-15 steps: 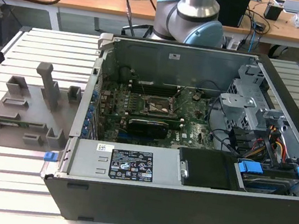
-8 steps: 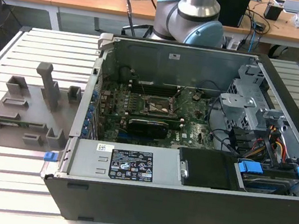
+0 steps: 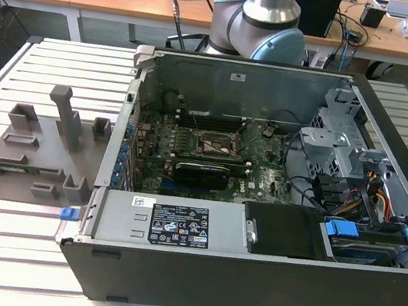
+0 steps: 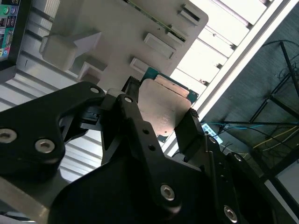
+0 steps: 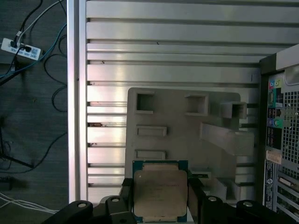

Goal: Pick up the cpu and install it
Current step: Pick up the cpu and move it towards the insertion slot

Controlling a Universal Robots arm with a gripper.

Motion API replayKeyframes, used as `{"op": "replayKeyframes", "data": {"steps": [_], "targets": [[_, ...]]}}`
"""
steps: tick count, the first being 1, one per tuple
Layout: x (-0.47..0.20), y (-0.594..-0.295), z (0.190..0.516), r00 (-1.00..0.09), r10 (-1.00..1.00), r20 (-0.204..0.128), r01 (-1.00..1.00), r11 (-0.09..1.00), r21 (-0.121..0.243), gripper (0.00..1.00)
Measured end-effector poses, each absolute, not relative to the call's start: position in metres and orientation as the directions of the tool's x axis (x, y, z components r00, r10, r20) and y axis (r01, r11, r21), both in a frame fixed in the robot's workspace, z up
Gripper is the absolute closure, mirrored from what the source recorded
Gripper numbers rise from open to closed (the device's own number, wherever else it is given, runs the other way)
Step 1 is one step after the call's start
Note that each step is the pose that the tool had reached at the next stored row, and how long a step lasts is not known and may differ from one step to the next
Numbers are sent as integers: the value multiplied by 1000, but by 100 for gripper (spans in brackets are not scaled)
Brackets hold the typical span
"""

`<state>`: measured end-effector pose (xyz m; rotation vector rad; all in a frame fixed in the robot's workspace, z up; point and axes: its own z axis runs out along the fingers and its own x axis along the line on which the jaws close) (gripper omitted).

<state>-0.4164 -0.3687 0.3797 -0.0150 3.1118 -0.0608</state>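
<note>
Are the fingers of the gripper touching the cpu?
Touching. In the first wrist view the fingers sit against two opposite edges of the cpu, with no gap on either side.

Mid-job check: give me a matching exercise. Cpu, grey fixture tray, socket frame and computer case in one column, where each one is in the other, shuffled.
1 cpu
2 grey fixture tray
3 socket frame
4 computer case

A on the green board inside the case
B lying open on the slatted table
C clamped in the gripper
D on the table, at the case's left in the exterior view

Pairs: 1-C, 2-D, 3-A, 4-B
</note>
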Motion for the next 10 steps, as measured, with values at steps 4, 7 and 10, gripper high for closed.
{"op": "replayKeyframes", "data": {"steps": [4,7,10], "targets": [[-410,-369,380,-1000,-10,-29,-9,999,-39,45],[-399,-369,380,-1000,-10,-29,-9,999,-39,45],[-387,-369,380,-1000,-10,-29,-9,999,-39,45]]}}
